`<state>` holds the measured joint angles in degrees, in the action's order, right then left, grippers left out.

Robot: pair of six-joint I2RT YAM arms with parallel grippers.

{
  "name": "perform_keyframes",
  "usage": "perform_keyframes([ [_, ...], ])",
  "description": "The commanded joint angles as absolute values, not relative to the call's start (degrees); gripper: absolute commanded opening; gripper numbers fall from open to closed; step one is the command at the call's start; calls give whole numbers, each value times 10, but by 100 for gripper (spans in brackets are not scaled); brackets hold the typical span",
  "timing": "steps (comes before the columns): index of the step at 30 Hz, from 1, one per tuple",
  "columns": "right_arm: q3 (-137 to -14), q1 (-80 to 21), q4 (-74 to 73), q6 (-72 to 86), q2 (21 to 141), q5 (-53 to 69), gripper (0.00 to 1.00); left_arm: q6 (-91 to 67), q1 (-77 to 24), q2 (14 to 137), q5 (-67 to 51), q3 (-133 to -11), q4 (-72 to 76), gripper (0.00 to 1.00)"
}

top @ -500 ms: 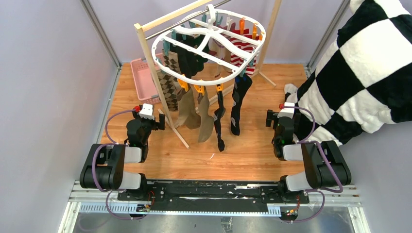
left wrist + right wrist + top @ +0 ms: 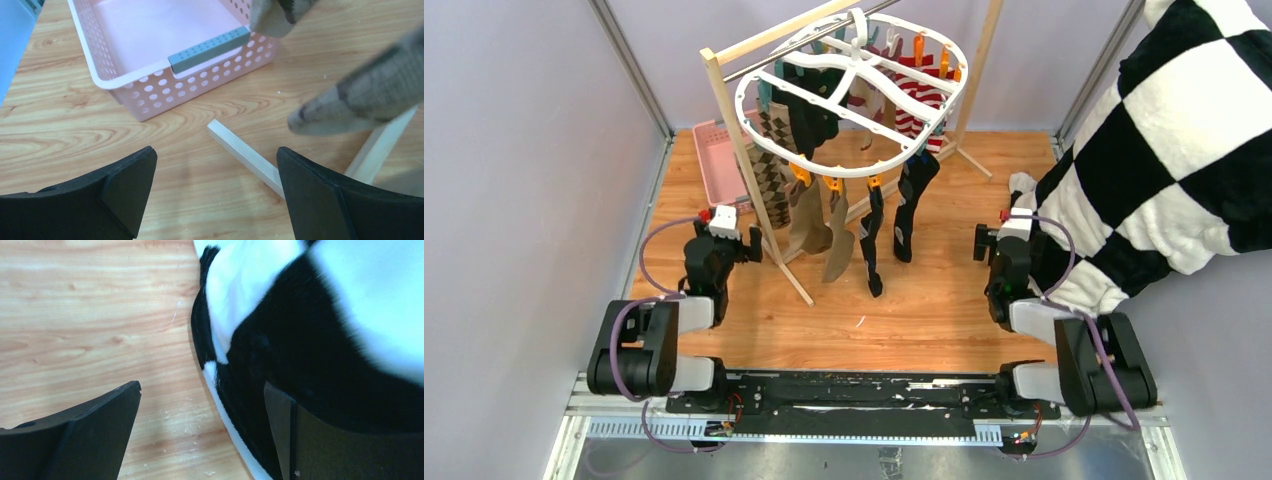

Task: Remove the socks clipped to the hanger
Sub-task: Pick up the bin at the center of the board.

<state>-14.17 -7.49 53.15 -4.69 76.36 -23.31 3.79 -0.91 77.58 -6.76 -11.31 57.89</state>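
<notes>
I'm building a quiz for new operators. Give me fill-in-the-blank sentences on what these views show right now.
The socks hang from the white hanger by orange and teal ____.
The left hand and the right hand both stand ____, holding nothing.
The perforated basket is coloured ____.
The cloth beside the right hand is checkered black and ____.
Missing words: clips; open; pink; white.

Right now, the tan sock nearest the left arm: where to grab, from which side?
Pinch the tan sock on its leg just below the orange clip, coming from the near side with the open left gripper. It hangs straight there, so a downward pull likely frees it; the wooden post crowds its left.
</notes>
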Motion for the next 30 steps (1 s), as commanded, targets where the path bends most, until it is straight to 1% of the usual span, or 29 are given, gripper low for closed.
perform_keyframes([
  [1,-214,-91,299,30,610,-321,100,24,3,726,-47,-235,367,100],
  [2,-234,-90,235,69,577,-320,100,22,19,722,-63,-267,310,100],
  [4,-250,-86,186,122,529,-294,100,7,46,718,-111,-321,227,100],
  [5,-247,-84,171,188,512,-309,100,-5,62,716,-134,-345,192,100],
  [6,-251,-84,118,292,492,-329,100,-19,80,714,-159,-367,161,100],
  [7,-253,-82,72,371,470,-318,100,-30,97,711,-187,-392,126,100],
  [8,-246,-79,63,392,444,-279,100,-35,114,709,-215,-418,89,100],
  [11,-228,-79,82,365,403,-171,100,-25,137,713,-231,-502,-28,100],
  [13,-258,-89,47,326,417,-114,100,-16,137,731,-228,-561,-88,100],
  [15,-313,-119,-52,301,455,-122,100,-18,137,766,-212,-607,-113,100],
  [17,-359,-169,-124,279,493,-157,100,-27,137,814,-198,-660,-136,100],
  [21,-410,-281,-194,255,528,-251,100,-58,137,929,-174,-792,-206,100],
  [23,-426,-318,-225,263,529,-283,100,-78,137,971,-167,-831,-217,100],
  [27,-433,-341,-274,292,511,-258,100,-97,137,1039,-126,-886,-228,99],
  [30,-425,-352,-293,306,496,-239,100,-97,137,1081,-83,-917,-231,97],
])
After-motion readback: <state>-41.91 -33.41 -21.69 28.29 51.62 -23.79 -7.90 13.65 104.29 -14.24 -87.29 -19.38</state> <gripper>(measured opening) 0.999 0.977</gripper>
